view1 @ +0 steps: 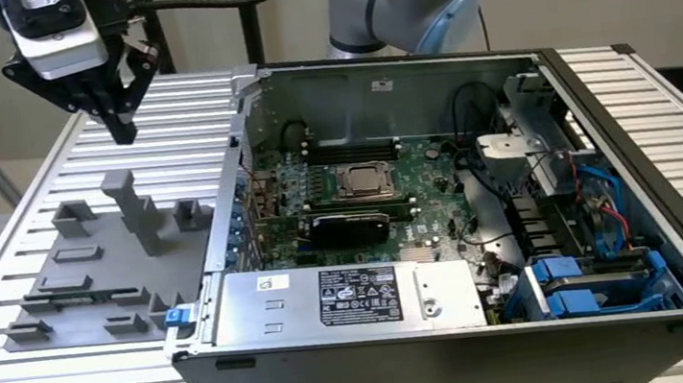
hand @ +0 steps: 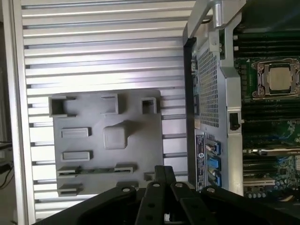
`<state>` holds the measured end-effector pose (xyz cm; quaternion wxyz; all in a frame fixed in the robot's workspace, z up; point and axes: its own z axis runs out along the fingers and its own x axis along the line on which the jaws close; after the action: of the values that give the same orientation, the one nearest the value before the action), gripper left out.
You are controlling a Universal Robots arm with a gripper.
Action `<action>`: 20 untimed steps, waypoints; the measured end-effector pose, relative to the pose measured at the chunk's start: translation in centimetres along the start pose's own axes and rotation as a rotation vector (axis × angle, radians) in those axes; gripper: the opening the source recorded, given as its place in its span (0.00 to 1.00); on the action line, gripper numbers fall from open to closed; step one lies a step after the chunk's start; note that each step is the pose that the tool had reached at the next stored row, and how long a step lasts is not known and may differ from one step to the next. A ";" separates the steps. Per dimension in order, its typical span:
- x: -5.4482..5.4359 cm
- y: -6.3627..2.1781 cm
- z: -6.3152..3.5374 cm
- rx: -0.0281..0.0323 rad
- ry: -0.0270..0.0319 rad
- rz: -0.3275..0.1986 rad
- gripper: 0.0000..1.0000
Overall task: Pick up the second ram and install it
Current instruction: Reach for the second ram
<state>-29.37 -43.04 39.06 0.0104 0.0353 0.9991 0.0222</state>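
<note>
The second ram lay below our gripper.
We saw its jaws shut, empty, upper left; the ram sat lower left, its length running left-to-right.

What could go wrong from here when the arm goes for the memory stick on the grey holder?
1. The memory stick lies low in the grey holder, and the gripper hovers high above it. A descent slightly off line could strike the tall post instead.
2. The case wall stands close beside the holder, so carrying the stick across too low might clip it.
</note>
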 end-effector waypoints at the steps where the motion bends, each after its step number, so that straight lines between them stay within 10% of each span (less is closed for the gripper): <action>1: 0.5 -0.10 0.02 0.0003 0.0000 0.000 0.00; 20: 8.9 -1.73 1.27 0.0052 -0.0003 0.000 0.00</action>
<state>-38.34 -44.08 37.54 0.0105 0.0353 0.9991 0.0196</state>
